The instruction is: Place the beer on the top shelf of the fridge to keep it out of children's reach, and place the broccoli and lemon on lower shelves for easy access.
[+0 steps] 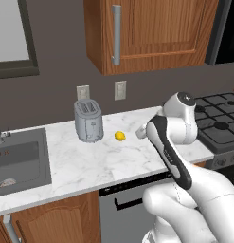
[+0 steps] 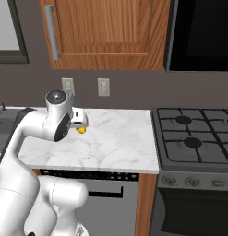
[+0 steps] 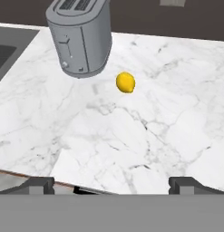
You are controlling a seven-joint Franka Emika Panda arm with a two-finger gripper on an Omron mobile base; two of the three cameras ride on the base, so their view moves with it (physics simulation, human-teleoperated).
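Lemon (image 3: 125, 83) on counter (image 3: 145, 136), beside toaster (image 3: 80, 36)

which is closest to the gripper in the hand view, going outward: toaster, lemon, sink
Gripper open, at the counter's front edge.
1. Lemon, just ahead on the marble, slightly right of centre.
2. Toaster, behind and left of the lemon.
3. Sink, at the far left edge.

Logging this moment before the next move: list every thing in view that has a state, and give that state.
Small bright yellow oval lemon: lying free on the white marble counter, beside the toaster, untouched.
Grey metal two-slot toaster: upright, slots empty.
End effector: open, above the counter, holding nothing.
Brown wooden upper cabinet door: closed.
Grey sink basin: no water seen running.
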